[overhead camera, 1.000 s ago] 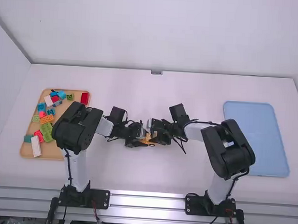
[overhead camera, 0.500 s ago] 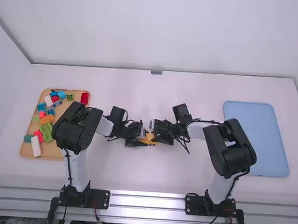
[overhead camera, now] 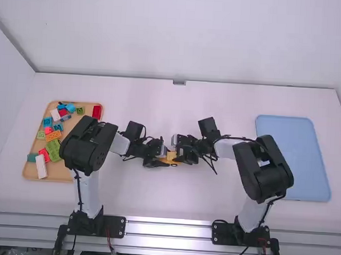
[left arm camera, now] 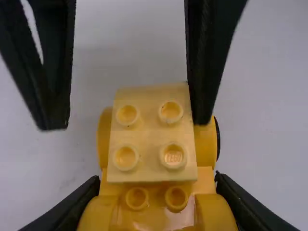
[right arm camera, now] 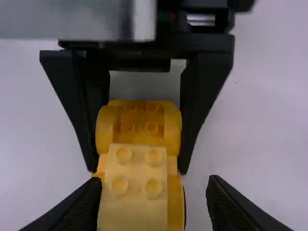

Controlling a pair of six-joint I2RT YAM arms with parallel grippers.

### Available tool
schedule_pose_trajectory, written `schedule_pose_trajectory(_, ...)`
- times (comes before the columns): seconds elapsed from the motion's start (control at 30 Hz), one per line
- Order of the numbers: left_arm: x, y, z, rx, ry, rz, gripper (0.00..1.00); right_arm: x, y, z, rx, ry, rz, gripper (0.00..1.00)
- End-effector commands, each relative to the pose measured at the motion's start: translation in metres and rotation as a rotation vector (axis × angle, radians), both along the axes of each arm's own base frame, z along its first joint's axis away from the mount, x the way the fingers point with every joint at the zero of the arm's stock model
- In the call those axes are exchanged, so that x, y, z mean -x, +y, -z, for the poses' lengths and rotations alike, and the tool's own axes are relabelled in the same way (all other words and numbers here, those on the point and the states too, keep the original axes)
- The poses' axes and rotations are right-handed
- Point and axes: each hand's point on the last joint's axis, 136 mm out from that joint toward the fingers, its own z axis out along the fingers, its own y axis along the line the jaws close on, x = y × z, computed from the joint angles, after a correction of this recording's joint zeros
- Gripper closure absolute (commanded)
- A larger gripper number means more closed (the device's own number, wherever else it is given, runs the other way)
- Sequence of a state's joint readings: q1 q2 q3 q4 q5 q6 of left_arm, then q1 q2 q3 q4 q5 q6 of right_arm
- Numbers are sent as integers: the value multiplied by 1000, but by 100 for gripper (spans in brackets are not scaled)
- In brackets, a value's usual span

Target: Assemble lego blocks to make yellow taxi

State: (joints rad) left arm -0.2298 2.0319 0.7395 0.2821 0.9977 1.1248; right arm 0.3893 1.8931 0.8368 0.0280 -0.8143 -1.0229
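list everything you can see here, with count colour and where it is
taxi build: one, yellow, mid-table between the arms
pale block: one, light yellow, four studs, on the taxi build
loose blocks: more than ten, exact count unclear; green, blue, red, white, orange, teal; on the tan tray
tan tray: one, table's left side
blue tray: one, light blue, table's right side
table: one, white, under it all
wall: white, behind the table
rails: silver, along the near edge
arms: two, white and black, left and right
left tool: one, black, gripping the taxi build
right tool: one, black, fingers open around the pale block
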Motion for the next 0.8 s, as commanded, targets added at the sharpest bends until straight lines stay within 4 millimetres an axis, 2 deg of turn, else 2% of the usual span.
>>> schedule_pose_trajectory(0.0, 8, 4, 12, -32, 34, -7, 48, -4, 2, -15, -70, 0, -34, 42)
schedule_pose_trajectory(0.27, 6, 6, 16, -56, 43, -28, 48, 11, 1, -51, -253, 16, -173, 43)
schedule_pose_trajectory(0.3, 6, 7, 16, -57, 42, -27, 48, 11, 1, -52, -257, 12, -178, 49)
schedule_pose_trajectory(0.33, 5, 6, 16, -57, 41, -27, 48, 11, 2, -52, -248, 9, -178, 60)
schedule_pose_trajectory(0.37, 5, 6, 16, -57, 40, -27, 48, 10, 3, -50, -239, 9, -176, 66)
schedule_pose_trajectory(0.4, 5, 6, 15, -56, 39, -28, 50, 6, 5, -44, -189, 12, -152, 88)
schedule_pose_trajectory(0.47, 5, 6, 16, -56, 40, -28, 51, 2, 7, -35, -129, 14, -120, 100)
schedule_pose_trajectory(0.57, 5, 6, 15, -56, 41, -27, 53, -2, 14, -19, -13, 4, -72, 100)
schedule_pose_trajectory(0.77, 6, 6, 15, -51, 44, -25, 52, 4, 19, -5, 84, 0, -60, 100)
